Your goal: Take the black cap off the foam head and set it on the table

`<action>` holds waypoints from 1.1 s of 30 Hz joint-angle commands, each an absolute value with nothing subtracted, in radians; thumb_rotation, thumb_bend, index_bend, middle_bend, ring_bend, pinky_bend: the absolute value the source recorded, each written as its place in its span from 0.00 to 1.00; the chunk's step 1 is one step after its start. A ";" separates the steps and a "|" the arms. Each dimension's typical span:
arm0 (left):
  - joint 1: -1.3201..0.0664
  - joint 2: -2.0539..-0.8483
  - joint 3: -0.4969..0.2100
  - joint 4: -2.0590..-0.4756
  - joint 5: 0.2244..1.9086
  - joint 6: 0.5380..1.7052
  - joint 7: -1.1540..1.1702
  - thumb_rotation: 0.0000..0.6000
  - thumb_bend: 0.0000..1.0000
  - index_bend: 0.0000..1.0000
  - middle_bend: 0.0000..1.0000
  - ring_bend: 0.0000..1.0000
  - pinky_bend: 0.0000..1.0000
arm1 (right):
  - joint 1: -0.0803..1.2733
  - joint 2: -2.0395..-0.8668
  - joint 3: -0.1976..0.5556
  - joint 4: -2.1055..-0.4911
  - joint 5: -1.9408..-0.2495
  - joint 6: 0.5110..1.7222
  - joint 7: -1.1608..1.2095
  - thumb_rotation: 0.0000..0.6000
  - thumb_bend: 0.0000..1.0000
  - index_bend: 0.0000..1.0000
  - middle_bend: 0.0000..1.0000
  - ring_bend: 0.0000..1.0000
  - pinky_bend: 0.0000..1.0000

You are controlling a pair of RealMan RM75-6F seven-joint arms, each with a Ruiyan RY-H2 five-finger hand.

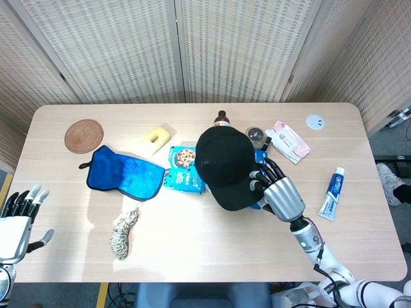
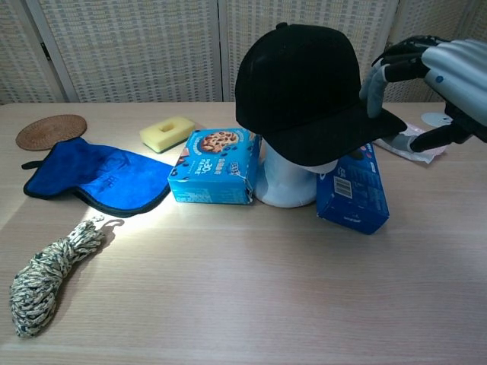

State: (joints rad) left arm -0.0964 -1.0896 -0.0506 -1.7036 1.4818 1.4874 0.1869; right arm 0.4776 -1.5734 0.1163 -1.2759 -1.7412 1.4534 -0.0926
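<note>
The black cap (image 2: 304, 91) sits on the white foam head (image 2: 285, 184) at the table's middle, also seen from above as the cap (image 1: 225, 165). Its brim points toward my right hand (image 2: 435, 74) and is tipped up, so the foam head shows under it. My right hand (image 1: 280, 194) pinches the brim's edge, fingers on top and thumb underneath. My left hand (image 1: 17, 217) hangs off the table's near-left corner with its fingers apart, holding nothing.
A blue cookie box (image 2: 217, 166) and a blue carton (image 2: 351, 190) flank the foam head. A blue mitt (image 2: 99, 175), rope bundle (image 2: 49, 277), yellow sponge (image 2: 167, 131) and woven coaster (image 2: 52, 131) lie to the left. Bottle (image 1: 221, 119), pink packet (image 1: 289, 141) and toothpaste (image 1: 332, 192) are behind and right.
</note>
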 commanded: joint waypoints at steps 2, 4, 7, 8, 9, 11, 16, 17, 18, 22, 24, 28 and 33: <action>-0.097 -1.089 -0.051 -1.703 1.482 1.487 0.187 1.00 0.20 0.12 0.05 0.07 0.01 | 0.480 -1.571 0.117 -1.271 -1.746 1.467 -0.094 1.00 0.45 0.70 0.39 0.21 0.14; -0.098 -1.089 -0.051 -1.704 1.481 1.486 0.188 1.00 0.20 0.12 0.05 0.07 0.01 | 0.481 -1.571 0.121 -1.269 -1.747 1.477 -0.092 1.00 0.45 0.71 0.40 0.22 0.14; -0.098 -1.088 -0.052 -1.705 1.481 1.486 0.189 1.00 0.20 0.12 0.05 0.07 0.01 | 0.485 -1.570 0.127 -1.270 -1.747 1.489 -0.089 1.00 0.46 0.73 0.41 0.23 0.14; -0.099 -1.088 -0.052 -1.705 1.480 1.486 0.189 1.00 0.20 0.12 0.05 0.07 0.01 | 0.486 -1.569 0.129 -1.270 -1.748 1.493 -0.089 1.00 0.46 0.74 0.42 0.23 0.14; -0.099 -1.088 -0.052 -1.705 1.479 1.486 0.189 1.00 0.20 0.12 0.05 0.07 0.02 | 0.488 -1.568 0.131 -1.272 -1.748 1.495 -0.088 1.00 0.46 0.74 0.42 0.23 0.14; -0.100 -1.088 -0.053 -1.705 1.477 1.483 0.190 1.00 0.20 0.12 0.05 0.07 0.01 | 0.492 -1.566 0.136 -1.277 -1.746 1.497 -0.088 1.00 0.46 0.74 0.42 0.24 0.14; -0.103 -1.088 -0.054 -1.708 1.475 1.481 0.192 1.00 0.20 0.12 0.05 0.07 0.01 | 0.509 -1.558 0.154 -1.291 -1.745 1.502 -0.098 1.00 0.46 0.75 0.43 0.24 0.14; -0.103 -1.088 -0.054 -1.708 1.475 1.481 0.192 1.00 0.20 0.12 0.05 0.07 0.01 | 0.513 -1.557 0.159 -1.295 -1.746 1.504 -0.101 1.00 0.46 0.75 0.43 0.24 0.14; -0.103 -1.088 -0.054 -1.708 1.476 1.481 0.192 1.00 0.20 0.12 0.05 0.07 0.01 | 0.518 -1.555 0.164 -1.298 -1.746 1.505 -0.104 1.00 0.46 0.75 0.43 0.24 0.14; -0.103 -1.087 -0.053 -1.709 1.475 1.480 0.193 1.00 0.20 0.12 0.05 0.07 0.01 | 0.536 -1.547 0.183 -1.319 -1.739 1.496 -0.118 1.00 0.46 0.76 0.44 0.25 0.14; -0.102 -1.086 -0.052 -1.710 1.475 1.482 0.192 1.00 0.20 0.12 0.05 0.07 0.02 | 0.546 -1.542 0.192 -1.333 -1.736 1.491 -0.129 1.00 0.46 0.76 0.44 0.25 0.14; -0.100 -1.087 -0.051 -1.709 1.477 1.486 0.189 1.00 0.20 0.12 0.05 0.07 0.01 | 0.561 -1.539 0.209 -1.354 -1.728 1.486 -0.145 1.00 0.46 0.76 0.44 0.25 0.14; -0.098 -1.087 -0.049 -1.705 1.479 1.488 0.185 1.00 0.20 0.12 0.05 0.07 0.01 | 0.581 -1.531 0.232 -1.378 -1.710 1.473 -0.160 1.00 0.46 0.76 0.44 0.26 0.14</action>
